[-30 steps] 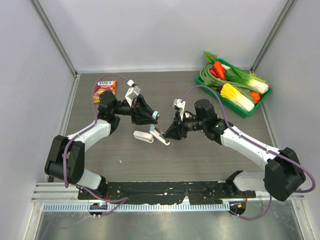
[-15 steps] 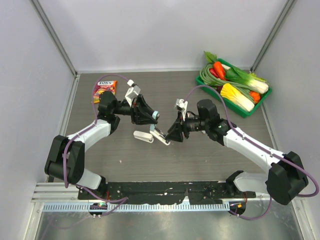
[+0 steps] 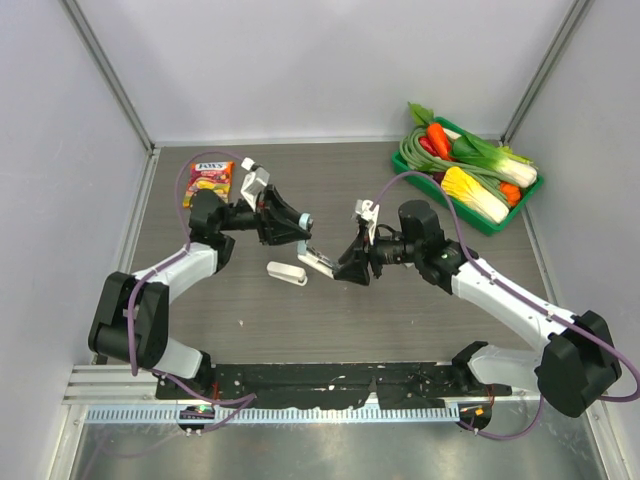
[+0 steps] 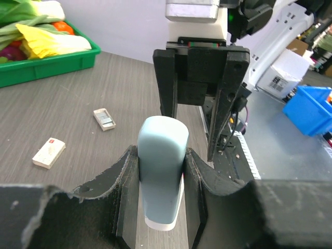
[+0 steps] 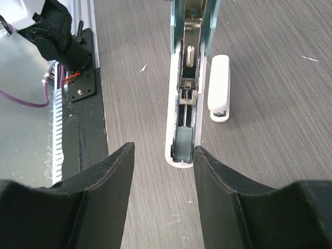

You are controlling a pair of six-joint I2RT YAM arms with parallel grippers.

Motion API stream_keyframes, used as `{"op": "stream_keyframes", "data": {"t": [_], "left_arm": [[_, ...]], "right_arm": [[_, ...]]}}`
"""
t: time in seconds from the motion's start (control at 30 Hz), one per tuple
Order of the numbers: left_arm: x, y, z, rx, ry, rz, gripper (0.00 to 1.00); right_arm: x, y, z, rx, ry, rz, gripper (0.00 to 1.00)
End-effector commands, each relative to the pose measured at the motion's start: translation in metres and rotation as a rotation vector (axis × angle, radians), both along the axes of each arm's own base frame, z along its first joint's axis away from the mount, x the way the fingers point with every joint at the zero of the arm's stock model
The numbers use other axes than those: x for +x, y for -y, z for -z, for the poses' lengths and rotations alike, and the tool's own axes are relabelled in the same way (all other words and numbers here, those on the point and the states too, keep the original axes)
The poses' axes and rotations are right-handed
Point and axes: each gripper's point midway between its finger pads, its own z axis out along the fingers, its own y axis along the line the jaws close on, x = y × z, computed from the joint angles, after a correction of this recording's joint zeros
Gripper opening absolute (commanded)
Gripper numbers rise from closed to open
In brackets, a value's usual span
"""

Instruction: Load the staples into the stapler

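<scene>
- The surface is grey wood-grain and is closed in by pale walls on three sides.
- A green tray of vegetables is noted at the far right corner, and a snack packet near the far left.
- The light blue stapler is hinged open with its magazine exposed. Its top is pinched between the jaws of the left gripper.
- The jaws of the right gripper are spread to either side of the stapler's end, not clamped on it.
- The staples box lies flat on the surface, apart from both grippers.
- A white stapler lies just beside the open one.
</scene>
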Motion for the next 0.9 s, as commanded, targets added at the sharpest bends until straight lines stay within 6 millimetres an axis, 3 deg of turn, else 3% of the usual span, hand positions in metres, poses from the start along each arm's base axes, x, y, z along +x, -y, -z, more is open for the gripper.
{"op": "stream_keyframes", "data": {"t": [0.0, 0.3, 0.87], "left_arm": [[0.006, -0.009, -0.028, -0.077, 0.111, -0.091, 0.00], [-0.002, -0.010, -0.033, -0.100, 0.131, -0.073, 0.00], [-0.004, -0.011, -0.036, -0.121, 0.108, -0.070, 0.00]], "right_arm": [[0.011, 0.002, -0.005, 0.012, 0.087, 0.040, 0.54], [0.026, 0.002, -0.001, 0.028, 0.143, 0.085, 0.56], [0.013, -0.005, 0.005, 0.079, 0.114, 0.004, 0.58]]}}
